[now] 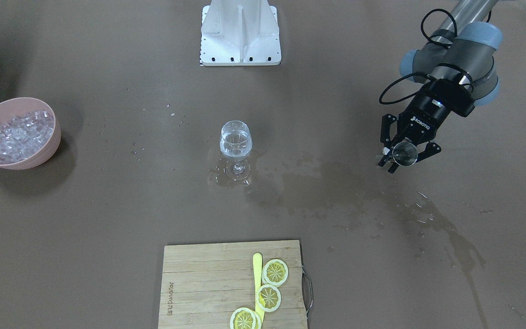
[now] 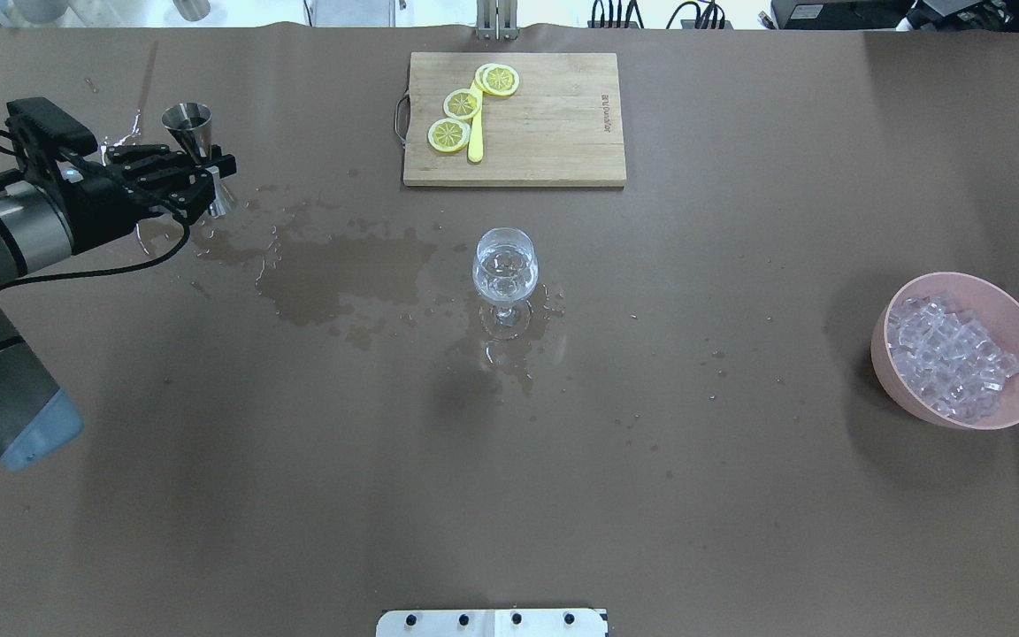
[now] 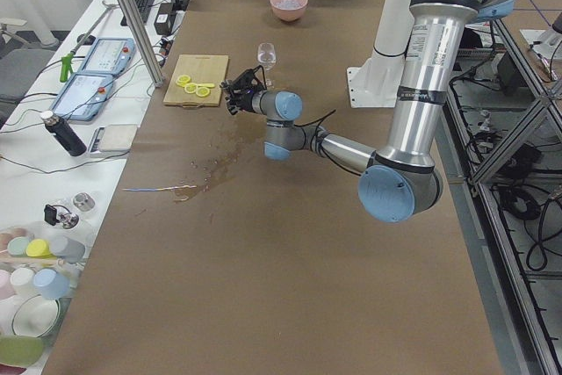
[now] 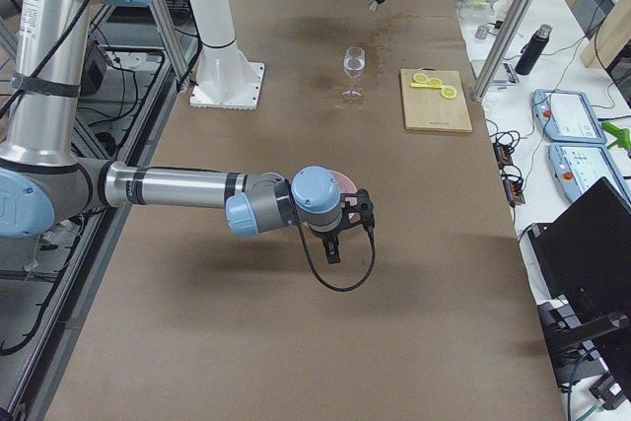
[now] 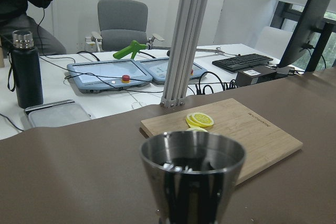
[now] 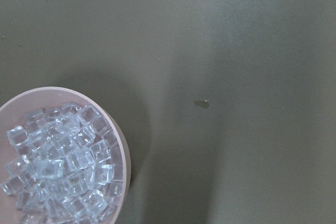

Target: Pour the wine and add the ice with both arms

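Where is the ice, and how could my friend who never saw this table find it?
Start at the big brown table and find the wine glass standing in its middle. From there go toward the robot's right end, where a pink bowl sits by itself. It is the only round pink thing, heaped with small clear ice cubes.

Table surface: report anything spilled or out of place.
Spilled liquid: a dark wet patch spreads over the table from the foot of the wine glass toward the left gripper holding the jigger. Nothing else stands out.
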Motion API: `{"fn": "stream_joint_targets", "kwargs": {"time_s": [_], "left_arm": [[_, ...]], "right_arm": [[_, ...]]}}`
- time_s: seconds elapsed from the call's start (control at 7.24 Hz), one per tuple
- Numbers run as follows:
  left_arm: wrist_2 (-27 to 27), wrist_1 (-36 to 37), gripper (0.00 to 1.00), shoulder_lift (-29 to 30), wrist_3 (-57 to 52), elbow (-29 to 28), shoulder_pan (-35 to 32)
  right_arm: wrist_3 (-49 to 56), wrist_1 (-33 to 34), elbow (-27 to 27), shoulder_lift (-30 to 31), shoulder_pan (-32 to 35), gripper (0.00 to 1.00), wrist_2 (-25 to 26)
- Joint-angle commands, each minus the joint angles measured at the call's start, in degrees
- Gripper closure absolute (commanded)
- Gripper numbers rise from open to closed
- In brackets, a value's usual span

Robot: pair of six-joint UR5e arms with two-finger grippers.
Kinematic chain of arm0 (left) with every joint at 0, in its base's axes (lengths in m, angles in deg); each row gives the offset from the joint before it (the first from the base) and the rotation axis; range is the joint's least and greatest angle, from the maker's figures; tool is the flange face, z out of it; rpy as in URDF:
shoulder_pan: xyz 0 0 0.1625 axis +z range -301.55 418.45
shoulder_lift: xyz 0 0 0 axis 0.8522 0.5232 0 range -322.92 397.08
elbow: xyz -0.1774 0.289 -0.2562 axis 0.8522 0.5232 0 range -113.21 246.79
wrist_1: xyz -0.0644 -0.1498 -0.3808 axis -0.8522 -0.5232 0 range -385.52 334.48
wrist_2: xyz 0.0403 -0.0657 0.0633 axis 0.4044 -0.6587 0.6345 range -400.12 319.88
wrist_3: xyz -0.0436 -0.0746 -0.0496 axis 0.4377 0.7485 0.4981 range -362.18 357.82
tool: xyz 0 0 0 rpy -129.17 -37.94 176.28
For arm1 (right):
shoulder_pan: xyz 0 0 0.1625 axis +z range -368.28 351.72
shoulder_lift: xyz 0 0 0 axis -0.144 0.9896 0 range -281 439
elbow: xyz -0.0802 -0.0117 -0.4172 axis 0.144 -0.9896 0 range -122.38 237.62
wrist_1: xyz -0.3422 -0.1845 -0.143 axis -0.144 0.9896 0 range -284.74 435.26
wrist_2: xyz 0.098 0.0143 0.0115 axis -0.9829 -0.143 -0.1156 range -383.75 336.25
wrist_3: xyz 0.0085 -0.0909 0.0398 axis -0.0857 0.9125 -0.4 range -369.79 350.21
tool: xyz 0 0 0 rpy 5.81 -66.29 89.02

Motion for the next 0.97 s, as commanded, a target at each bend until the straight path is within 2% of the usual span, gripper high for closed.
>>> {"fn": "stream_joint_targets", "kwargs": {"time_s": [0.0, 0.41, 0.69, 0.83], "left_arm": [[0.66, 1.67, 1.00, 3.70, -0.03, 2.18, 0.38], [1.27, 5.87, 1.00, 4.16, -3.61, 2.46, 1.26], [0.75, 6.06, 1.00, 4.42, -4.08, 2.38, 2.13], [2.23, 6.23, 1.00, 5.03, -4.42, 2.12, 3.10]], "right_arm": [[-0.03, 0.09, -0.19, 0.47, 0.01, 0.00, 0.03], [-1.60, 0.09, 0.43, 0.48, 0.18, 0.00, -0.24], [-1.70, 0.01, 0.16, 0.47, 0.18, 0.00, -0.15], [-1.70, 0.09, 0.08, 0.47, 0.18, 0.00, -0.06]]}}
